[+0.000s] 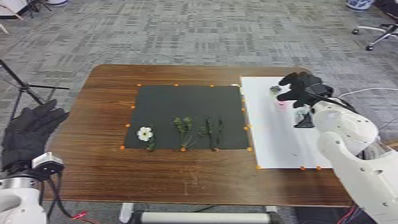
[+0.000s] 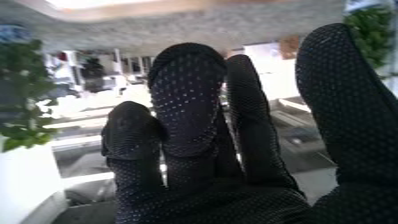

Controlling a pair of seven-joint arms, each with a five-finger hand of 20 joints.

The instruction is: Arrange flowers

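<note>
In the head view the right hand (image 1: pixel 303 88) is above the far part of the white sheet (image 1: pixel 280 142). Partly under and beside it are a small greyish flower (image 1: pixel 275 89) and a pink one (image 1: pixel 282 103). On the black mat (image 1: pixel 178 104) lie a white flower (image 1: pixel 145 133) at the near left and several green stems (image 1: pixel 183 131) to its right. The left hand (image 1: pixel 31 131) is off the table's left side, its fingers straight. Seen from the right wrist, the right hand (image 2: pixel 191 125) has relaxed fingers with the thumb apart and nothing visible between them.
Orange markers line the mat and sheet on the brown table (image 1: pixel 191 177). A black tripod (image 1: pixel 27 85) stands beyond the table's left side, and an office chair (image 1: pixel 378 32) is at the far right.
</note>
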